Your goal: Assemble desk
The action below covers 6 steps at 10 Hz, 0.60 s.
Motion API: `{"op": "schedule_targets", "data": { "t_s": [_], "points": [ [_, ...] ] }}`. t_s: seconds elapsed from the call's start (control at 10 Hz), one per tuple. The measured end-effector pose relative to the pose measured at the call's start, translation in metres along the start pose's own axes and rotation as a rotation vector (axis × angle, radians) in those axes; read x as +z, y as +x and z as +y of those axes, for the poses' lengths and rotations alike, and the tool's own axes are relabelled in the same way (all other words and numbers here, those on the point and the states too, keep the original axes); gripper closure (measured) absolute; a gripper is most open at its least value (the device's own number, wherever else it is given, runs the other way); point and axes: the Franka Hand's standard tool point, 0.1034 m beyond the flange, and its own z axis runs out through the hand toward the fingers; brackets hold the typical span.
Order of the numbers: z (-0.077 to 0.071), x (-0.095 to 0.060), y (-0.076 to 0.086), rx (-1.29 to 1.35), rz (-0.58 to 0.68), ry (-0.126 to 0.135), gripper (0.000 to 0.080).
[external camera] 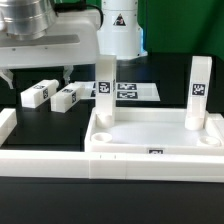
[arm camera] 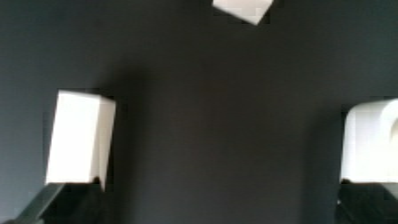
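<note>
The top is the biggest thing here: a white rectangular tray of smooth, matte plastic with a raised rim, rounded inner corners and a small black-and-white tag on its front wall. It sits on the black table toward the exterior view's right, close against the rails, which are long white bars of the same plastic running along the front and up the left. Its right end is cut off by the picture's edge.

The arm comes next, white and grey, filling the upper left of the exterior view with its upper part out of frame.

Two upright legs stand in the top's far corners. They are square white blocks, each with a tag about halfway up. Two loose legs lie flat side by side on the table, just under the arm, tags on their top and right sides.

The marker board lies flat behind the top, partly hidden by the left upright leg.

The gripper hangs just above the loose legs, its fingers spread wide with nothing between them. In the wrist view the gripper shows only blurred fingertips at the corners. Three white shapes on dark ground are too soft and cropped to name.
</note>
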Motion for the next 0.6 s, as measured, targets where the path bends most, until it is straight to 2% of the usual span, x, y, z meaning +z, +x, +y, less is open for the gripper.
{"op": "schedule_targets", "data": {
  "t_s": [0.2, 0.3, 0.6],
  "points": [
    [0.010, 0.016, -0.017, 0.149, -0.049, 0.054, 0.0150],
    [0.010, 0.021, -0.020, 0.138, -0.049, 0.056, 0.0150],
    [0.009, 0.020, -0.018, 0.135, -0.047, 0.053, 0.0150]
  ]
}}
